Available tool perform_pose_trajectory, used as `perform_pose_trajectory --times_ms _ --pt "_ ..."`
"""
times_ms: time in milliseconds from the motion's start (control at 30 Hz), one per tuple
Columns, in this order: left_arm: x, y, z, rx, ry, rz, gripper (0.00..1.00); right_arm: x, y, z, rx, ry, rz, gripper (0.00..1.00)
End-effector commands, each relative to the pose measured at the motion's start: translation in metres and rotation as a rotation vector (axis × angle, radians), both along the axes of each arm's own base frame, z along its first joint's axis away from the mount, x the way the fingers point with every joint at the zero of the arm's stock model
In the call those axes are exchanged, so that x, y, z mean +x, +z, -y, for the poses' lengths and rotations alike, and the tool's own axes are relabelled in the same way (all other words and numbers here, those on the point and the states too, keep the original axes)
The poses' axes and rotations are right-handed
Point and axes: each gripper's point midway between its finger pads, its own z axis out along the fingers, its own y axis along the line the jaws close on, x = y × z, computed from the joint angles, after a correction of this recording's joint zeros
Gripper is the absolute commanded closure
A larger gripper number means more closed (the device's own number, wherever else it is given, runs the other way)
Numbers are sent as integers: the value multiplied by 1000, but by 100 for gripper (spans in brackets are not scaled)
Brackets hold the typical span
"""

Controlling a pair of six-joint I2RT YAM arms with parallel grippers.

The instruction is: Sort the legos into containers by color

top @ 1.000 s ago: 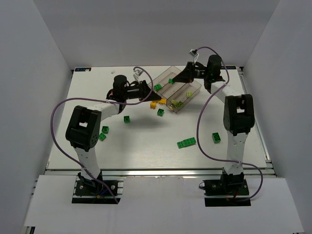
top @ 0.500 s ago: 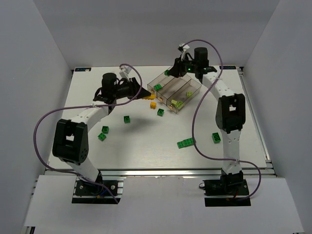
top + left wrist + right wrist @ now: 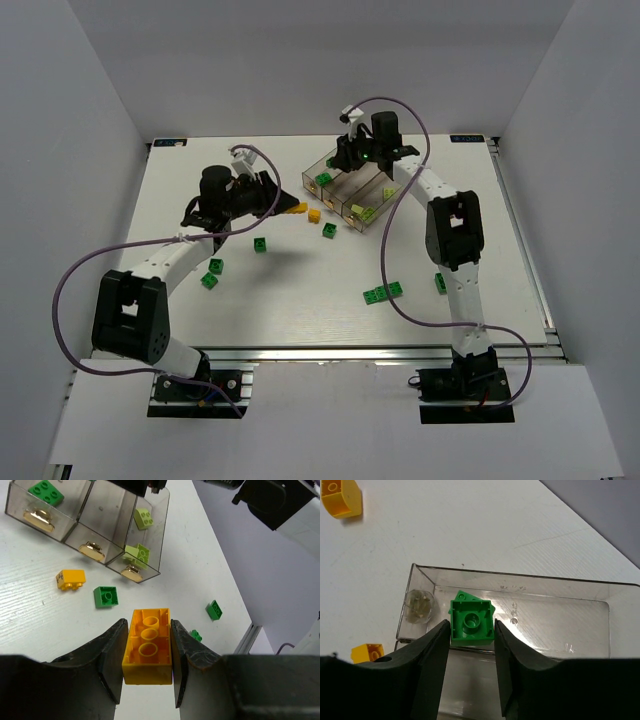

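Crowding over the tray is the main risk, since both hands are loaded. The right hand pinches a green brick over one bin, near its end wall, where another green brick already lies. Released from here, the brick could clip the rim or land on that brick and hop out onto the desk or into the next bin. The left hand pinches an orange brick by its long sides, held over the desk just short of the tray. The middle bin looks like the free one, as pale bricks fill the bin on the other side. Reaching it would bring the left hand close beside the right, so the fingers or the purple cables could knock together. A bump like that could jar either brick loose or shove the light tray across the desk. The orange brick also sits toward the fingertips, so a quick swing might let it slide out. Compared with a second ago, the right hand has shifted a little left and down, over the leftmost bin. The left arm has swung its elbow outward and drawn its hand slightly back from the tray. The loose bricks on the desk lie where they did.
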Motion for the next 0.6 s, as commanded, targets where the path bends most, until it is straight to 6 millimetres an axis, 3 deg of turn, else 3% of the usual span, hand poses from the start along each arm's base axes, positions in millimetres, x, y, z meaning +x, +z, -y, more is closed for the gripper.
perform_pose_trajectory --times_ms 0,33,133,233,367,400,433,467,500,533,567 --pt "3 26 -3 -16 29 74 91 12 23 -9 -8 9 111 53" --pt "3 26 -2 -21 29 71 91 12 22 -11 -14 17 124 41" --pt "4 29 -1 -37 28 74 91 12 28 -15 -1 24 139 22" --pt "6 29 1 -59 32 71 91 12 42 -14 10 24 165 13" --pt "10 30 13 -83 14 77 91 12 77 4 68 0 205 11" --pt "11 31 18 -84 6 79 90 8 106 12 92 -12 250 11" --pt "18 31 26 -77 -4 86 90 8 119 22 111 -50 273 11" --pt "16 29 40 -66 -33 79 90 6 90 47 112 -119 207 11" --pt "20 25 47 -50 -45 73 90 2 133 59 200 -165 265 11" --pt "28 36 56 -43 -56 109 90 -11 135 64 231 -103 242 16" --pt "32 18 69 -20 -76 75 91 -14 139 87 252 -85 216 29"
